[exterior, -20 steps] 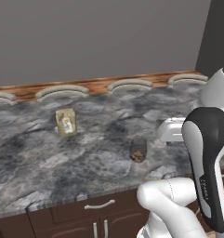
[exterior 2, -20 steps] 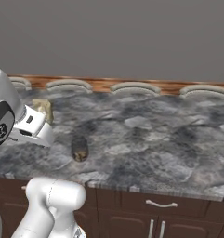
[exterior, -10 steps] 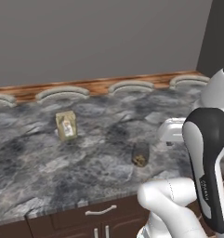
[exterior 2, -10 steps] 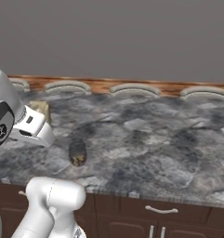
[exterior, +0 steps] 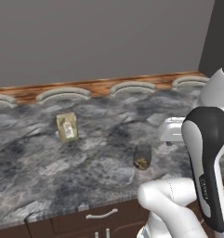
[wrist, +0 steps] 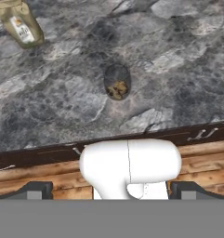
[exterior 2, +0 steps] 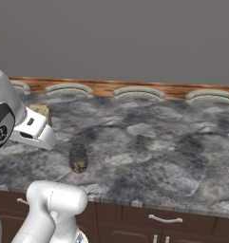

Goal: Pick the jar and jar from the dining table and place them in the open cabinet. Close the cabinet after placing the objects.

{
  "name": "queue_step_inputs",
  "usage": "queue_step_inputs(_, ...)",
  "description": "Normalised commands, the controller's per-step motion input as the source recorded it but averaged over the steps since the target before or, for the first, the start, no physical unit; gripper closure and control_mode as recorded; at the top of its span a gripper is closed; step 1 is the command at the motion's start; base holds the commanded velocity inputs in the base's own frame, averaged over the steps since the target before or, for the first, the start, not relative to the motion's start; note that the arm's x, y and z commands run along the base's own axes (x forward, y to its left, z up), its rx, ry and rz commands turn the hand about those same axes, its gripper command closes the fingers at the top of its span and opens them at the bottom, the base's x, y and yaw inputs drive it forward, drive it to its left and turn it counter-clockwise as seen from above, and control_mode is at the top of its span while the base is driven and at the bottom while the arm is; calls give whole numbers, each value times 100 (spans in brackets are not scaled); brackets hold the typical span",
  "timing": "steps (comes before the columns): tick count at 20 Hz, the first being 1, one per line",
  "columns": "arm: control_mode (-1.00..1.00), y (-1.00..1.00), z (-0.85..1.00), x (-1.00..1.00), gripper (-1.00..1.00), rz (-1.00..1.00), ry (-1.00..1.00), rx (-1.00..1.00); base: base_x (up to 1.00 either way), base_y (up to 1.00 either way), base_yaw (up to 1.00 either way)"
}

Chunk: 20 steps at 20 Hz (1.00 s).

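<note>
The job looks to be at its first step: getting to the first jar. The short jar [exterior: 142,156], dark glass with yellowish bits at its bottom, stands upright on the marbled tabletop [exterior: 34,181], close to the near edge and just above the drawer fronts. In the hand view it sits a little right of centre, with bare stone all round it. The tall dark jar and the cabinet cannot be made out from here.

The pincer [wrist: 110,190] hangs above and short of the tabletop's near edge, its jaws spread wide and holding nothing; the two dark fingertips [wrist: 35,190] stand far apart at the bottom of the hand view. The white hand [exterior: 171,130] is just to the right of the short jar in the left base view.

The next move, as I judge it, calls for carrying the hand forward over the edge and down, so that the jaws come on either side of the jar before closing.

A small tan carton [exterior: 67,127] stands further back and to the left, well apart from the jar. Nothing lies between hand and jar. Since the jar stands close to the edge, a clumsy nudge might tip it off.
</note>
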Motion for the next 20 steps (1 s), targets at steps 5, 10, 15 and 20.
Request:
queue_step_inputs(5,100,0,0,0,-100,0,0,0,24,-1,0)
queue_step_inputs(10,100,0,0,0,-100,0,0,0,0,0,0)
queue_step_inputs(15,100,0,0,0,-100,0,0,0,0,0,0)
queue_step_inputs(20,100,0,0,0,-100,0,0,0,5,0,0)
